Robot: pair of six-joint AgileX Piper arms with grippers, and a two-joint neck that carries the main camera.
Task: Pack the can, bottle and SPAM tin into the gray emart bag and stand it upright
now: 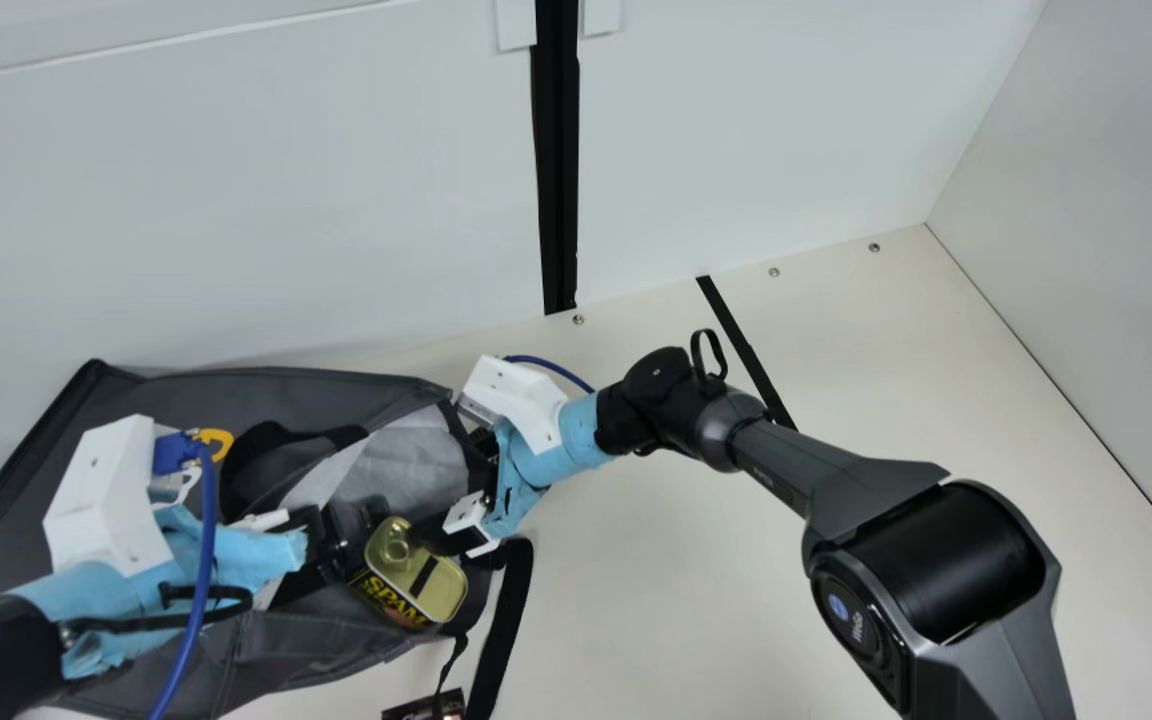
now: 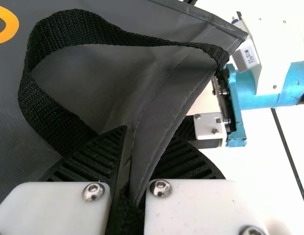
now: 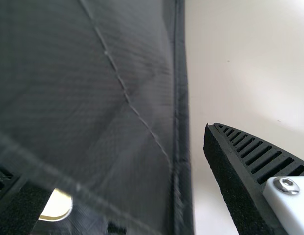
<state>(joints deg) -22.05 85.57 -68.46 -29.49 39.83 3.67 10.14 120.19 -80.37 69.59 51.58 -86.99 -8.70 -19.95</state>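
Left gripper (image 2: 148,142): pinching gray emart bag (image 1: 356,388) rim. Right gripper (image 1: 453,487): wide, astride bag fabric. SPAM tin (image 1: 426,578): at bag mouth. Advised: hold rim taut; ease tin inward before raising bag.

Bag (image 2: 107,81): folded edge pinched between the fingers of the left gripper (image 1: 341,542). Strap (image 2: 33,93): loops over the bag's gray face. Orange mark (image 2: 12,24): on the bag. Right gripper (image 1: 444,485): at the bag's edge, partly hidden behind it.
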